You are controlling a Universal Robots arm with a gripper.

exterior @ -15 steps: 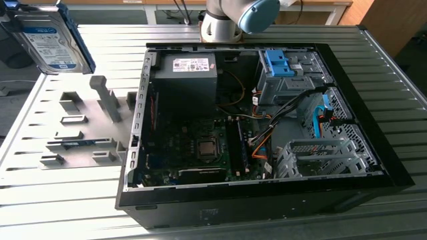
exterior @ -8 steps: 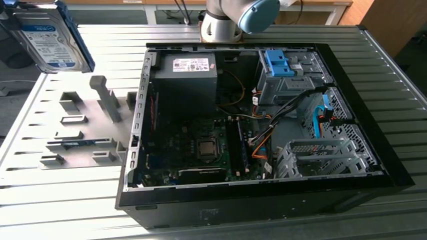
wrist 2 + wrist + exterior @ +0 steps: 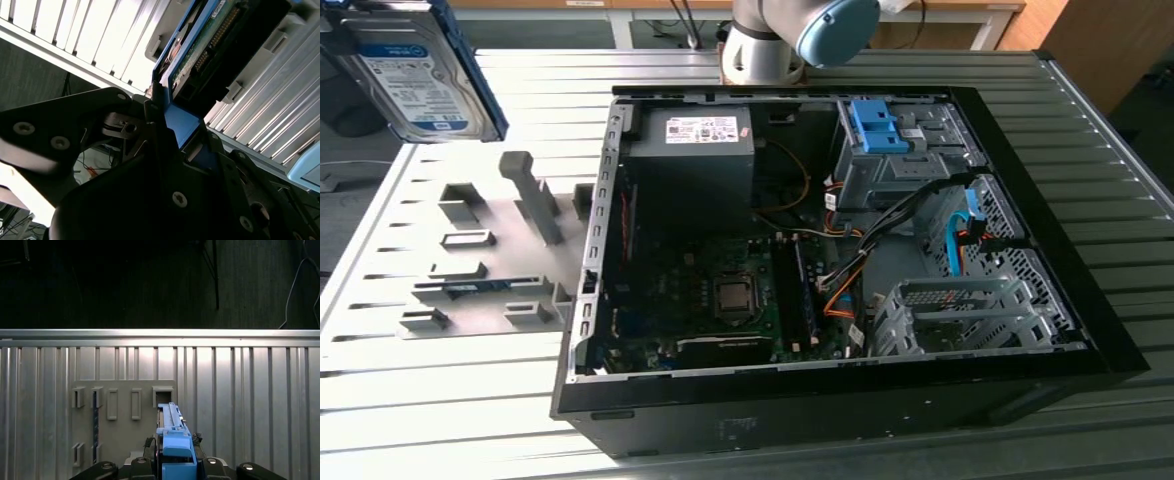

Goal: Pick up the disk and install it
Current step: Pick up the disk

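Above the ribbed metal table (image 3: 440, 400), fingers (image 3: 159, 131) clamp the disk (image 3: 420, 70)

The arm (image 3: 767, 45) rises just beyond the computer case (image 3: 854, 425)'s far wall; the end effector (image 3: 175, 462) hangs raised to the exterior view's left of that case; its black fingers (image 3: 156, 112) clamp the disk (image 3: 420, 75) by its blue frame.

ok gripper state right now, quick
gripper: closed, holding the disk
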